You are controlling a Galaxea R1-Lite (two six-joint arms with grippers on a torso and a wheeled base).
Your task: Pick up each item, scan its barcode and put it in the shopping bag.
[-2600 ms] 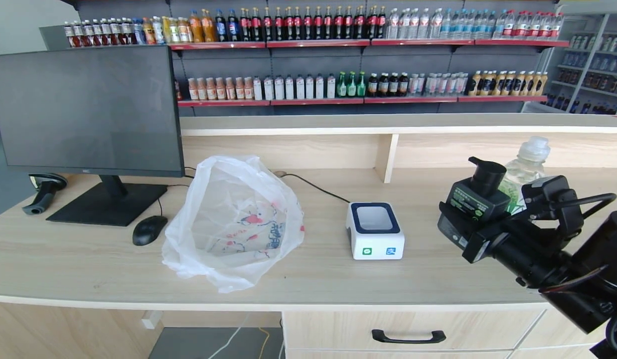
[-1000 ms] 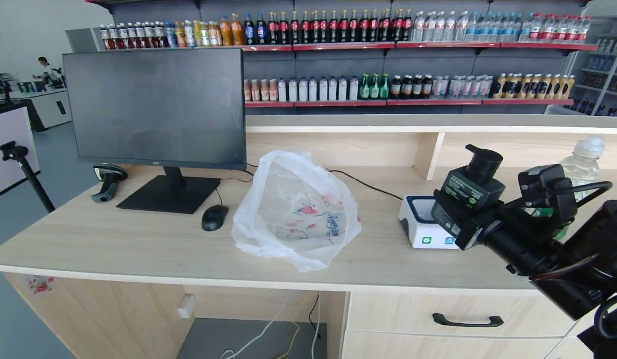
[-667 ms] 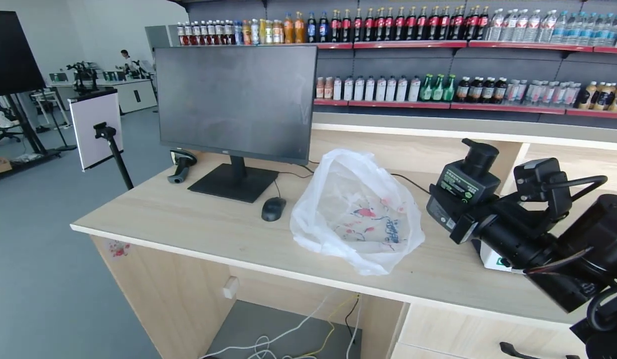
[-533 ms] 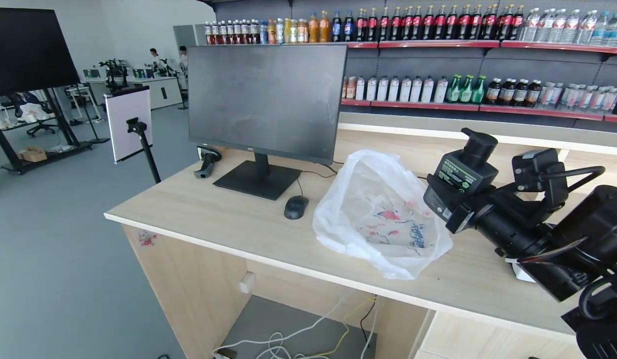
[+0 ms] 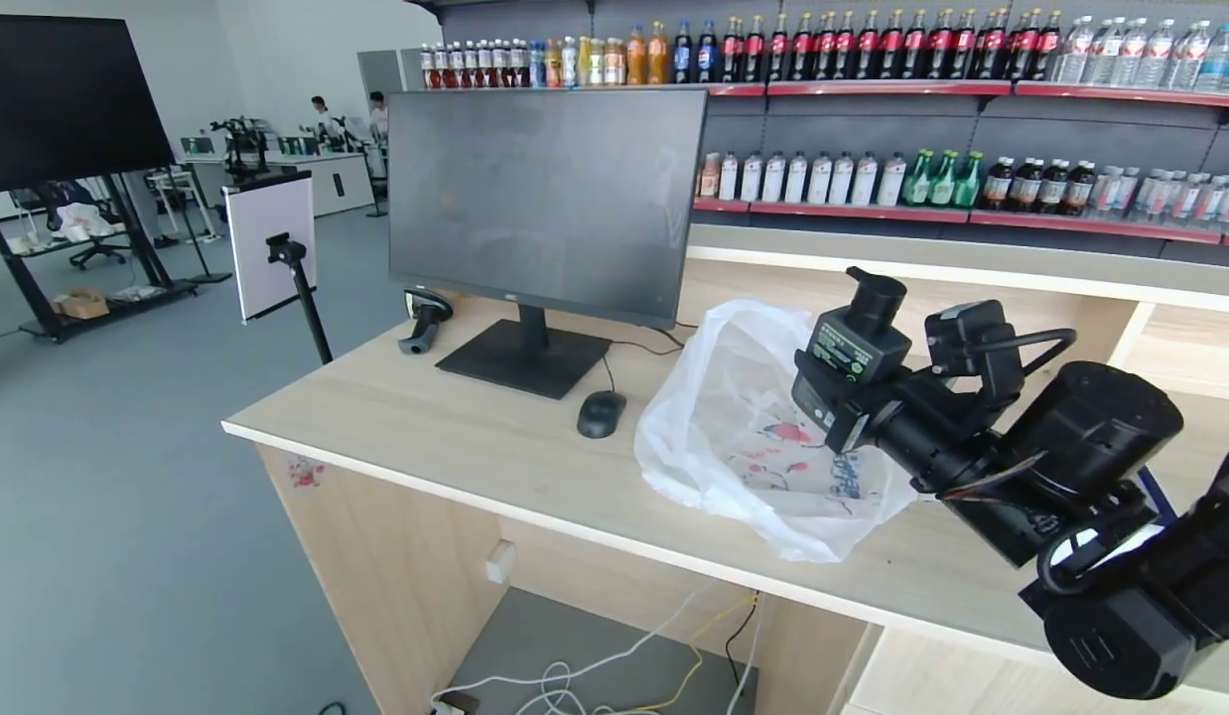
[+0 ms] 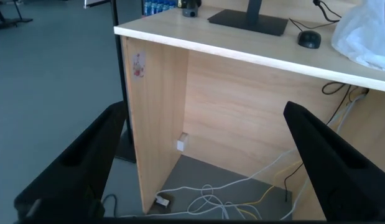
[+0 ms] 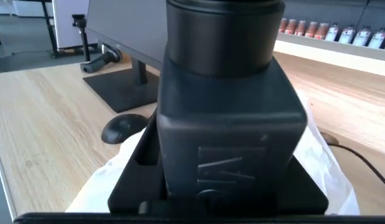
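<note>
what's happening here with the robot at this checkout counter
The robot's right gripper is shut on a black bottle with a green label, holding it over the open white shopping bag on the wooden counter; the bottle is not yet in the bag. The left gripper hangs open and empty, low in front of the counter. A monitor and mouse stand beside the bag.

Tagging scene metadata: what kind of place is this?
Likely a mock shop checkout: drink shelves behind a wooden counter with monitor, handheld scanner and shopping bag; a tripod stands beside it.
</note>
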